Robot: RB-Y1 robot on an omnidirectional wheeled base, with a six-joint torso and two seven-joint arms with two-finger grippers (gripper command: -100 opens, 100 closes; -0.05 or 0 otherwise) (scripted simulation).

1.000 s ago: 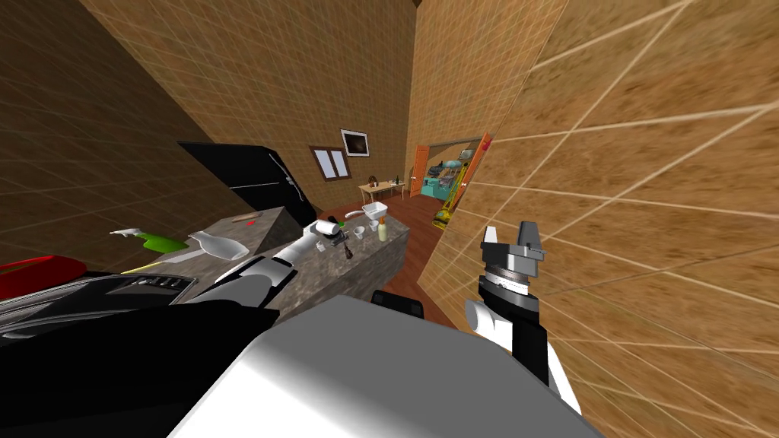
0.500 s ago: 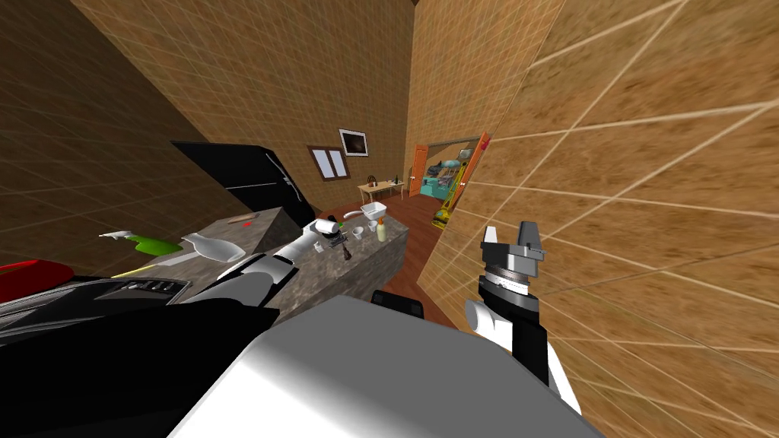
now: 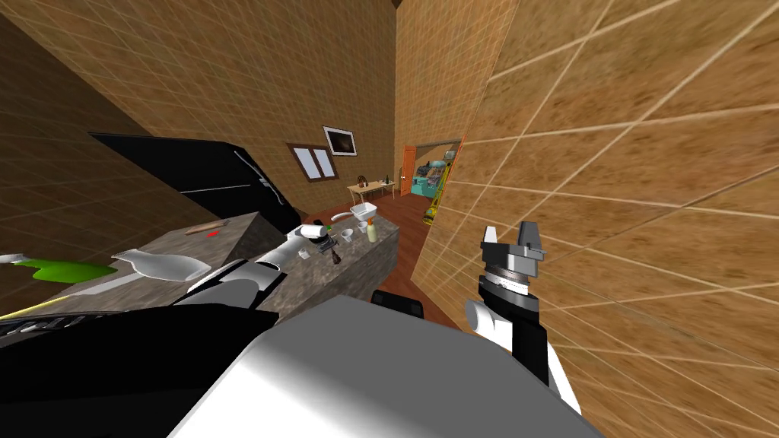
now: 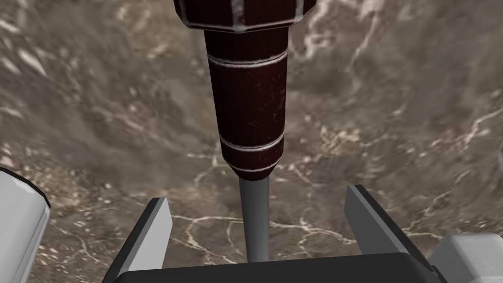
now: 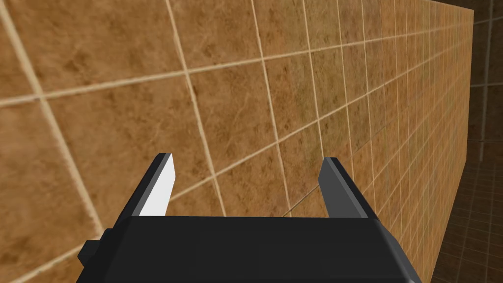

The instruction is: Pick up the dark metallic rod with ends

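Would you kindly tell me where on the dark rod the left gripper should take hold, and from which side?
Best the thin grey shaft of the rod, not its thick dark banded end. The shaft seems to lie flat on the marbled counter, centred between the open fingers of the left gripper, so come down from above and close across it.

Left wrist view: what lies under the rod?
Brown marbled countertop shows on both sides of the rod. The strip directly beneath it is hidden, so contact cannot be confirmed.
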